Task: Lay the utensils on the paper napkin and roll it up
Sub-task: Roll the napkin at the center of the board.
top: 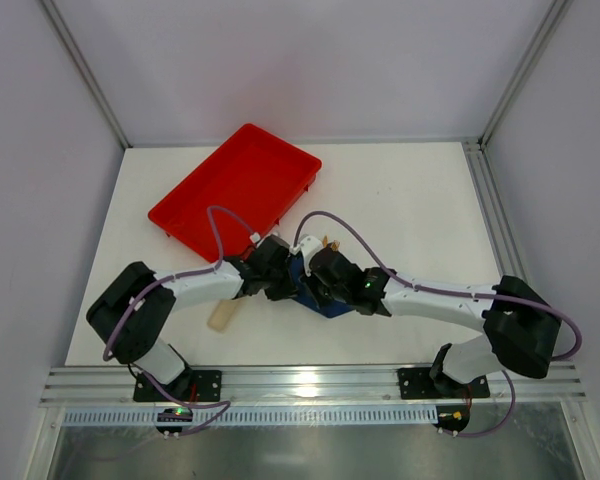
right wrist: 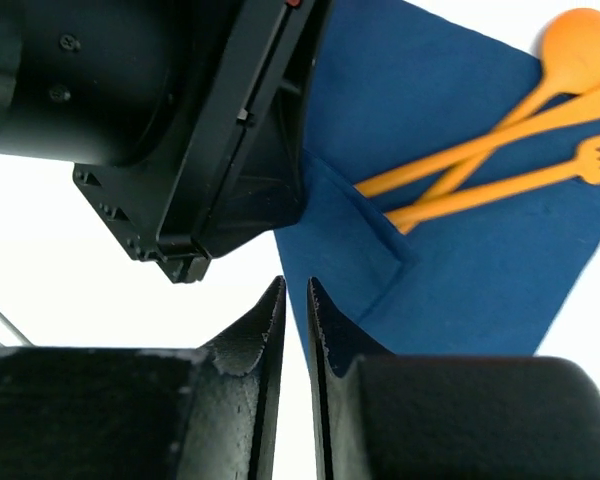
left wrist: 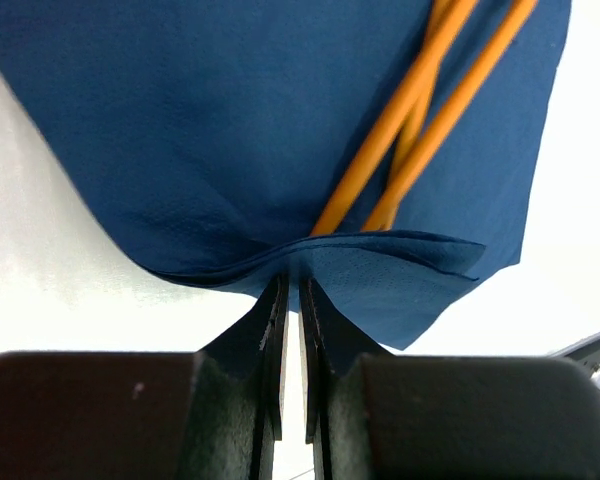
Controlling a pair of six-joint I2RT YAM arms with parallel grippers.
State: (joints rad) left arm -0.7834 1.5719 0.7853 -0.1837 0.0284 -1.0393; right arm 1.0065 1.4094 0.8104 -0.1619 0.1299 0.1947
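The navy paper napkin (left wrist: pixel 210 130) (right wrist: pixel 480 270) (top: pixel 327 306) lies on the white table with its near corner folded over the handle ends of the orange utensils (left wrist: pixel 420 110) (right wrist: pixel 480 165). A spoon (right wrist: pixel 578 48) and a fork (right wrist: pixel 598 158) show among them. My left gripper (left wrist: pixel 292 285) (top: pixel 283 283) is shut on the raised fold of the napkin. My right gripper (right wrist: pixel 295 288) (top: pixel 320 287) stands beside it, jaws almost together with a thin slit. The napkin's side edge runs right at its tips. Whether paper is pinched there does not show. From above, the right gripper hides most of the utensils.
A red tray (top: pixel 235 185) sits at the back left, tilted. A pale beige strip (top: pixel 222 316) lies under the left forearm. The left gripper's black body (right wrist: pixel 180 130) fills the upper left of the right wrist view, very close.
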